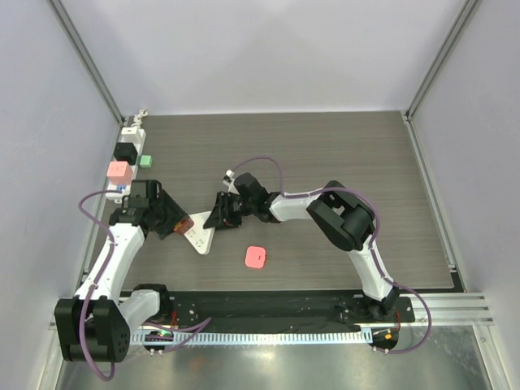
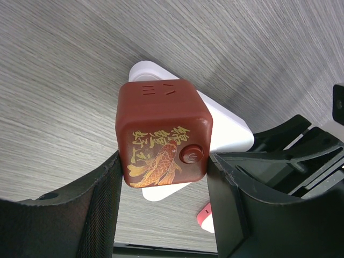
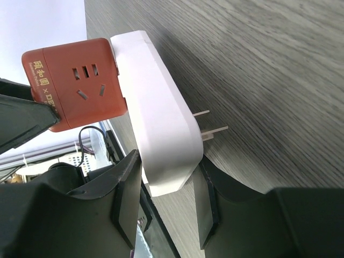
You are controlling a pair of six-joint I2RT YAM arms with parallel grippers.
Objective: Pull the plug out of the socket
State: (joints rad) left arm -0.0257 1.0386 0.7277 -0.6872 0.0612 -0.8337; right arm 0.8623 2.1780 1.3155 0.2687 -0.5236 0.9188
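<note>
I've got the red-brown cube plug (image 2: 161,134), with a gold carp and a round button on one face, seated flush in the white socket block (image 3: 161,107), two bare prongs jutting out. The pair sits right of the power strip's (image 1: 130,132) near end.

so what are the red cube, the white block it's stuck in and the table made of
The red cube looks like moulded plastic: satin sheen, rounded edges, gold fish print. The white block looks like smooth glossy plastic with soft highlights; its prongs look like bare metal. The table has a grey wood-grain surface, likely matte laminate.
</note>
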